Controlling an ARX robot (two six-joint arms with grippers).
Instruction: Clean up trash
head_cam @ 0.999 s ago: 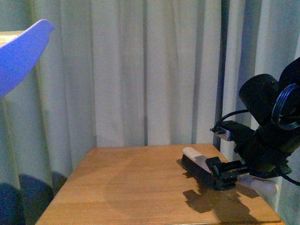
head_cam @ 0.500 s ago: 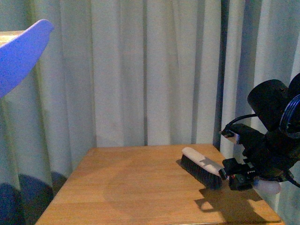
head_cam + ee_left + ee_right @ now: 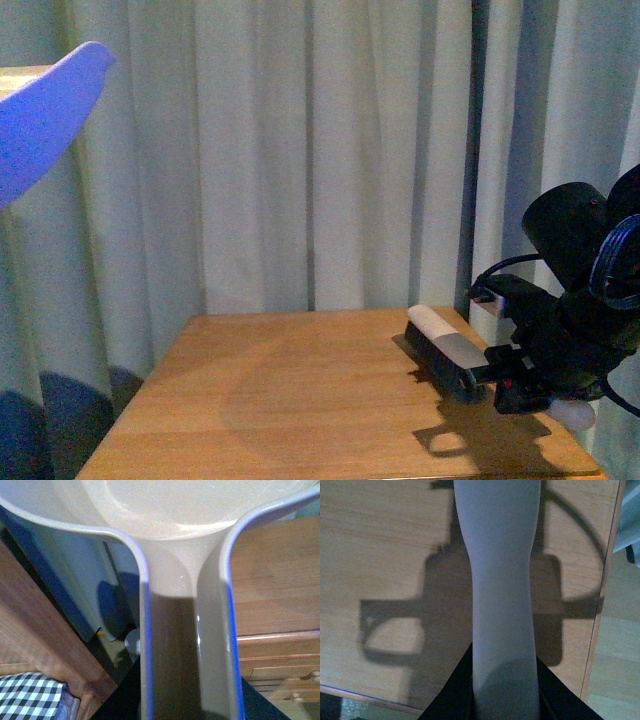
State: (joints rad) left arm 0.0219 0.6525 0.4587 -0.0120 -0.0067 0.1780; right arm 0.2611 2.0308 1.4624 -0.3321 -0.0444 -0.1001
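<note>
From the front: a light-brown wooden bench (image 3: 300, 400) before pale grey-green pleated curtains (image 3: 300, 150). Toward the bench's right side, a hand brush (image 3: 447, 352) with a white back and dark bristles, set slantwise, bristles facing down to the wood, head toward the far left, white handle running back to the near right. Whether the bristles touch the bench or hang just above it: cannot tell. Right jaws closed around that handle, gripping it, at the end of the black right arm (image 3: 580, 290) leaning in from the right edge. Past the jaws, the handle's rounded white end sticking out beyond the bench's right edge. Under brush and arm, a dark shadow (image 3: 480, 440) on the wood.

From the right wrist: the same white handle running straight away from the camera, 2 dark jaw sides pressed tight against it; beneath it bare wood, the bench's edge and the arm's shadow.

High at the left edge of the front view, a curved blue plastic dustpan (image 3: 45, 120), held up in the air, well apart from bench and brush.

From the left wrist: the pan's grey-white inside and its blue-rimmed handle filling the middle, the handle coming toward the camera between dark parts. Left jaws closed on that handle, little of them showing. Behind the pan, brown wooden furniture (image 3: 280, 580), a drawer front with small knobs (image 3: 305, 677) and a black-and-white checked cloth (image 3: 30, 695).

Of the trash, the small crumpled white wad: not made out in any of the 3 views; whereabouts cannot be told.
</note>
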